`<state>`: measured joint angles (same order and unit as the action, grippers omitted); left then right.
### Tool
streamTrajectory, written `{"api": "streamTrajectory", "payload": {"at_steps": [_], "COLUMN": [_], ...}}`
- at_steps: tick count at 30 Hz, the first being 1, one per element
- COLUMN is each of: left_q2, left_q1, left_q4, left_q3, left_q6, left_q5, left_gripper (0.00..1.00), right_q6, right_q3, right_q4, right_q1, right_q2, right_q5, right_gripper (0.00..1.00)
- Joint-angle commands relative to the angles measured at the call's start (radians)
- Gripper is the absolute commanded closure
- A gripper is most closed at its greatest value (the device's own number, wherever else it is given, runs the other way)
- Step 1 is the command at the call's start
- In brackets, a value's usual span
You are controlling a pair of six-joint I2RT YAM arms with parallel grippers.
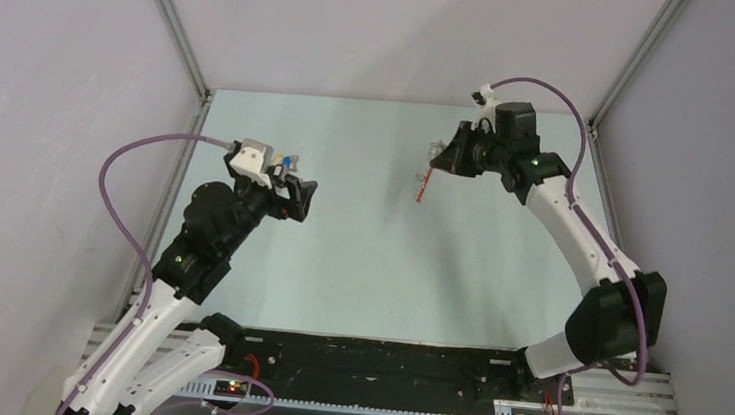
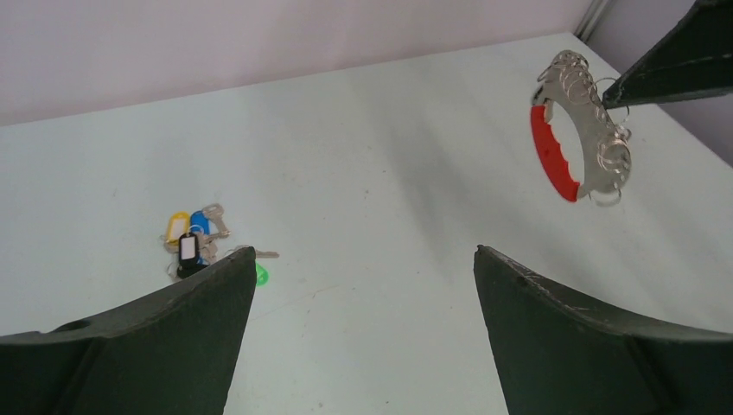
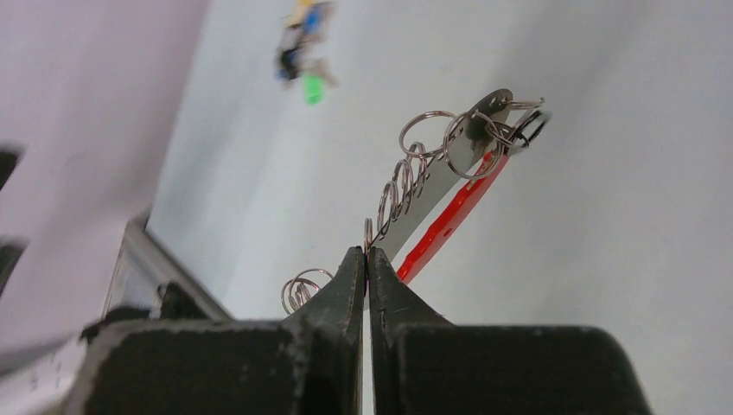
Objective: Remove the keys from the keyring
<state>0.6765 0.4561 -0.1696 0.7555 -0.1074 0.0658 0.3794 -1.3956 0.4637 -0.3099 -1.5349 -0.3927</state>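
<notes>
Pale table [image 1: 388, 270]; my left tool [image 1: 302, 200] hangs open above it, holding nothing; my right tool [image 3: 367, 259] is clamped on the keyring [image 2: 553, 160], held well clear; keys [image 2: 192, 246] lie heaped at the left. I'd turn the keyring slowly, checking its wire rings [image 3: 423, 138] for stragglers; my left tool hides part of the heap.

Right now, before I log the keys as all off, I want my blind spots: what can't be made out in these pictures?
- Number of keys: in the left wrist view a finger of the left pincer covers the pile's near edge; the right wrist view blurs it; the top view shows it tiny.
- The keyring: small and edge-on in the top view, so what hangs on it cannot be told there.
</notes>
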Motion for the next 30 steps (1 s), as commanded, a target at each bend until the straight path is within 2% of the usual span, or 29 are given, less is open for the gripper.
{"api": "streamTrajectory", "payload": {"at_steps": [1,11,17,20,23,25,30], "left_q2": [0.06,0.2,0.336,0.35,0.34,0.335,0.334], "left_q1": [0.004,0.004,0.003,0.003,0.006,0.023,0.072], "left_q4": [0.033,0.111,0.216,0.275,0.395,0.427,0.434], "left_q3": [0.105,0.329,0.442,0.388,0.262,0.235,0.196], "left_q6": [-0.034,-0.101,-0.055,-0.019,-0.021,-0.025,0.072], "left_q5": [-0.088,-0.17,-0.287,-0.431,-0.592,-0.651,-0.713], "left_gripper": [0.02,0.02,0.02,0.02,0.02,0.02,0.02], "right_q6": [-0.111,-0.164,-0.166,-0.173,-0.174,-0.167,-0.141], "right_q3": [0.032,0.154,0.163,0.181,0.223,0.253,0.303], "right_q4": [-0.133,-0.27,-0.257,-0.262,-0.3,-0.341,-0.425], "right_q1": [-0.056,-0.087,-0.084,-0.086,-0.086,-0.086,-0.09], "right_q2": [0.134,0.328,0.385,0.423,0.472,0.501,0.557], "right_q5": [-0.25,-0.584,-0.562,-0.558,-0.559,-0.56,-0.547], "right_gripper": [1.0,1.0,1.0,1.0,1.0,1.0,1.0]}}
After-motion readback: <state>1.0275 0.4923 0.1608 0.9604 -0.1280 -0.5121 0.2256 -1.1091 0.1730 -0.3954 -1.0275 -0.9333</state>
